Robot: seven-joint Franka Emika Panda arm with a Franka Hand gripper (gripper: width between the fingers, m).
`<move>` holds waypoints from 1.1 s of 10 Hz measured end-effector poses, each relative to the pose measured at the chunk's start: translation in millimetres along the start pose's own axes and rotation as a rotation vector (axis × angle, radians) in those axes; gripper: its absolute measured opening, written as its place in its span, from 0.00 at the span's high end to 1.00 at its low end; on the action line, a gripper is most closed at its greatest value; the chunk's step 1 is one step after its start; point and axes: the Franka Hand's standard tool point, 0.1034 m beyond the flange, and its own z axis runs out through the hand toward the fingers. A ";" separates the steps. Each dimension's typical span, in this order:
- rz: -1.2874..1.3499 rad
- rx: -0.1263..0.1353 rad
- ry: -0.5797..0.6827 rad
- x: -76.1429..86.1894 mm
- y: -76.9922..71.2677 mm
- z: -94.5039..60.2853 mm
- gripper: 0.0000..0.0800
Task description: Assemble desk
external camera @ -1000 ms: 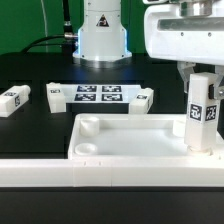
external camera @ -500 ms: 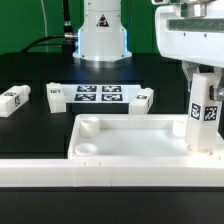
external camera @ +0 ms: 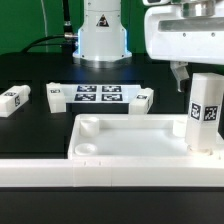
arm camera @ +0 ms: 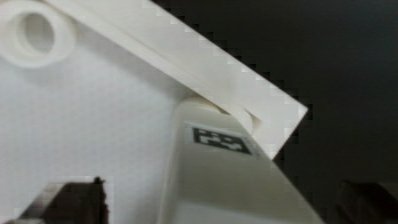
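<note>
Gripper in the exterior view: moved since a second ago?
Yes: the gripper opened off the upright leg; its finger now sits clear on the exterior view's left of it.

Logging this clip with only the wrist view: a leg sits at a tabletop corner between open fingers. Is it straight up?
Observer: Yes, the exterior view shows the leg upright in a corner of the tabletop, on that view's right.
Operator: Where are the others?
Observer: Three loose legs lie on the black table, one at the exterior view's left, two flanking the marker board.
Operator: Other corners filled?
Observer: Both sockets on the exterior view's left are empty.
</note>
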 end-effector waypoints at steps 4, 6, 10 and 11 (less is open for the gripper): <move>-0.378 -0.017 0.003 0.7 -0.6 -1.3 0.19; -0.506 -0.018 0.002 1.0 -0.2 -1.2 0.19; -0.896 -0.060 0.014 2.9 1.9 -1.3 0.19; -0.987 -0.070 0.015 4.6 2.2 -2.0 0.19</move>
